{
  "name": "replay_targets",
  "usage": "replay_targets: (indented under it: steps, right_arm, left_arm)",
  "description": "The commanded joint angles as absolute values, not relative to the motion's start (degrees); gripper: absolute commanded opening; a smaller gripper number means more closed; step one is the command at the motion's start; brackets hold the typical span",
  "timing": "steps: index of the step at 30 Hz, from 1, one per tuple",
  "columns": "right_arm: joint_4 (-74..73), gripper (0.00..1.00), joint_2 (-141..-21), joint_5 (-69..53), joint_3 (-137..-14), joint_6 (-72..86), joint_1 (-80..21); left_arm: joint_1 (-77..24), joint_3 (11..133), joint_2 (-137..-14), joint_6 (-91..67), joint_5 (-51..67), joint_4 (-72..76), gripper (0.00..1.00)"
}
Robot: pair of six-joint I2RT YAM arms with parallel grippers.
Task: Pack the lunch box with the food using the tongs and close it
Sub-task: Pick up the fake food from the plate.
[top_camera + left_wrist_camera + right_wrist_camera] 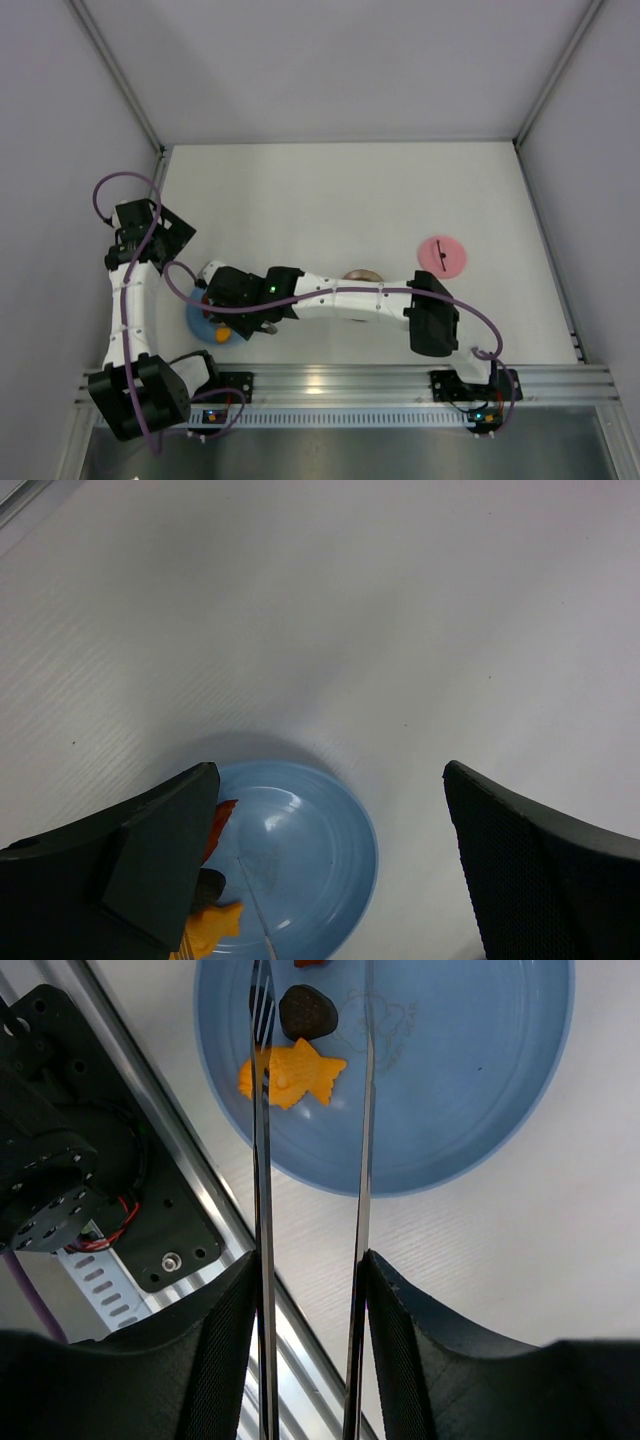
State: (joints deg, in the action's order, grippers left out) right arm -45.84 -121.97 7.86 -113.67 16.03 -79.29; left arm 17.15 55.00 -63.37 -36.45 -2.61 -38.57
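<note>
The white tabletop carries everything. The right arm reaches leftward along the tabletop's near edge, from its base at the near right corner almost to the near left corner. The left arm stands up along the left edge.

A flat round blue plate lies close to the near left corner, just beside the near edge. A small round shiny steel lunch box sits about midway along the near edge. It is mostly covered by the right arm, so only a sliver of its rim shows from above and what it contains cannot be made out. Its flat round pink lid, marked with a dark line, lies on the tabletop toward the right edge, well apart from the lunch box.

The right gripper clasps a pair of long thin silver metal tongs, one finger pressed against the outside of each arm. The two arms run out side by side, with a gap between them, over the blue plate.

The left gripper hangs above the bare tabletop beyond the plate with its jaws spread wide, holding nothing.

The food lies on the plate's side toward the near edge. An orange fish-shaped toy piece lies between the tong arms, its left end under one arm. A dark brown rounded piece touches it. A small red piece lies just beyond.
</note>
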Motion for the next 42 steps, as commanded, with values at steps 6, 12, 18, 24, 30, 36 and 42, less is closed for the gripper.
replay_targets:
  steps: [6,12,18,24,30,36,42]
  right_arm:
    - [-42.8,0.43,-123.1,7.9,-117.3,15.6,-80.2]
    - [-43.2,0.41,-123.2,7.9,-117.2,15.9,-80.2]
    - [-43.9,0.35,-123.1,8.0,-117.2,16.1,-80.2]
    - [-44.9,0.31,-122.0,10.3,-116.5,16.1,-80.2]
    - [-45.4,0.31,-119.8,12.4,-115.4,16.1,-79.6]
    - [-46.0,0.31,-117.0,14.3,-115.1,16.1,-78.8]
    - [-46.6,0.31,-113.7,16.1,-113.2,16.3,-77.6]
  left_arm:
    - [17.4,54.8,-63.5,-36.1,-2.9,-36.0,0.99]
    - [17.4,54.8,-63.5,-36.2,-2.6,-35.9,0.99]
    - [17.3,54.8,-63.5,-36.1,-2.6,-36.0,0.99]
    - [17.4,54.7,-63.4,-36.2,-2.4,-35.9,0.99]
    - [17.4,54.6,-63.2,-36.2,-2.2,-35.8,0.99]
    - [17.4,54.6,-63.1,-36.1,-2.2,-35.8,0.99]
    - [17.4,54.5,-63.1,-36.2,-2.1,-35.8,0.99]
